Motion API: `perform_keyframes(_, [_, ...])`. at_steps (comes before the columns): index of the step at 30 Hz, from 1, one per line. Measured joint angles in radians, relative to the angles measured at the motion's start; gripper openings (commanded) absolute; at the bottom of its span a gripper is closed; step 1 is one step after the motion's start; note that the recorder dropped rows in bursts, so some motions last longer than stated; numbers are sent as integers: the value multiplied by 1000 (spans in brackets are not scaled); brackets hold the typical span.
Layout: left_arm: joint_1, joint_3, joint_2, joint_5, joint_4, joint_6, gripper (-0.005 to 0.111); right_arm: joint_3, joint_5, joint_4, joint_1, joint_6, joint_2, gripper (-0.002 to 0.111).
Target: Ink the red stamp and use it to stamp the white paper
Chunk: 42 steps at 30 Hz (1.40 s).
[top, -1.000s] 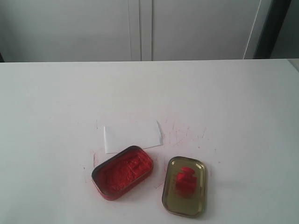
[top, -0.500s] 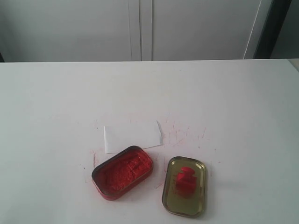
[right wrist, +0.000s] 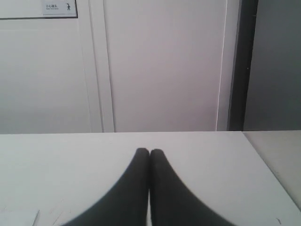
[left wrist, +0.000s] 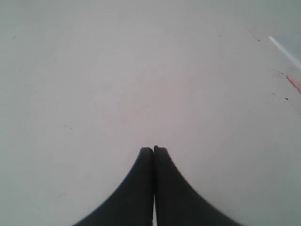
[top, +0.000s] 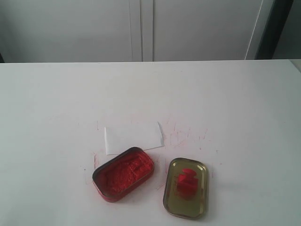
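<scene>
The red stamp (top: 186, 181) lies in the gold tin lid (top: 171, 200) near the table's front edge, in the exterior view. To its left sits the open tin of red ink (top: 123, 173). Just behind that tin lies the white paper (top: 133, 137); its corner (right wrist: 19, 217) shows in the right wrist view. Neither arm appears in the exterior view. My left gripper (left wrist: 153, 149) is shut with nothing in it, over bare table. My right gripper (right wrist: 149, 151) is also shut and empty, pointing across the table toward the back wall.
Faint red smudges (top: 183, 134) mark the white table (top: 235, 103) right of the paper. White cabinet doors (top: 141, 28) stand behind the table's far edge. The table's right edge (right wrist: 265, 165) shows in the right wrist view.
</scene>
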Motion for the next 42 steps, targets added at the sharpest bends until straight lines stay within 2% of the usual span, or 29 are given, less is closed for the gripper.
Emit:
perform_keyframes(15, [0, 0, 0, 0, 0, 0, 0, -194, 196, 0, 0, 0, 355, 0])
perform_keyframes(28, [0, 0, 0, 0, 0, 0, 0, -349, 446, 0, 0, -23, 679, 0])
perform_keyframes(42, [0, 0, 0, 0, 0, 0, 0, -435, 545, 17, 0, -88, 961, 0])
